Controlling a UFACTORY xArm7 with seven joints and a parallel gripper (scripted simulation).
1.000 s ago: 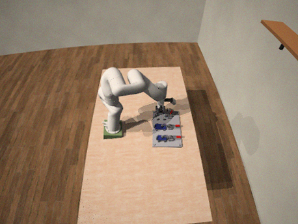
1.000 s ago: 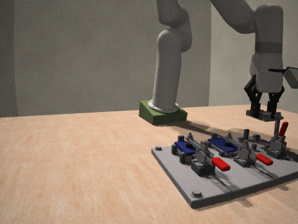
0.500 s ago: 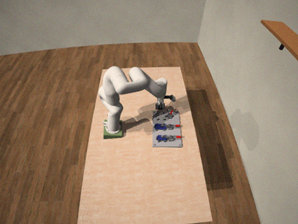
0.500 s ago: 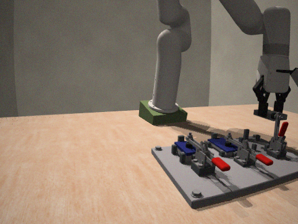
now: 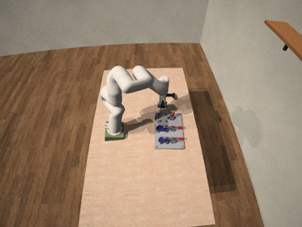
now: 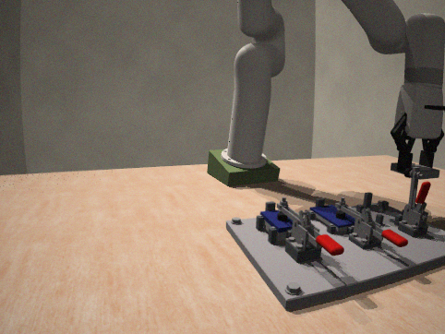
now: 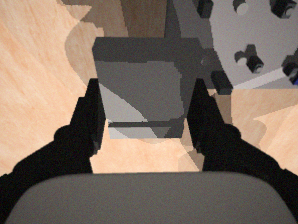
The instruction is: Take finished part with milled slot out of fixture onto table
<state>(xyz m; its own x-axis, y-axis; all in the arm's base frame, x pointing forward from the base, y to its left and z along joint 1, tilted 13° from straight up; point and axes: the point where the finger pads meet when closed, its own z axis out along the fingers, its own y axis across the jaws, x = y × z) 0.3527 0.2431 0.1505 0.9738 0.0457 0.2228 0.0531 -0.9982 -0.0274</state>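
Observation:
My gripper [image 7: 146, 94] is shut on the grey finished part [image 7: 145, 87], held flat above the table just beyond the far end of the fixture plate [image 6: 351, 251]. It shows in the exterior view [image 6: 414, 161] with the part [image 6: 414, 170] under the fingers, and in the top view [image 5: 162, 104]. Two blue blanks [image 6: 276, 218] [image 6: 332, 213] lie in their nests under clamps with red handles [image 6: 330, 244] [image 6: 394, 237] lying low. The third clamp's red handle [image 6: 422, 192] stands upright over an empty nest. The slot is visible in the wrist view.
The arm's green base [image 6: 242, 172] stands behind the fixture. The fixture plate [image 5: 169, 130] lies at the table's right side near the edge. A wooden shelf [image 5: 289, 38] hangs on the right wall.

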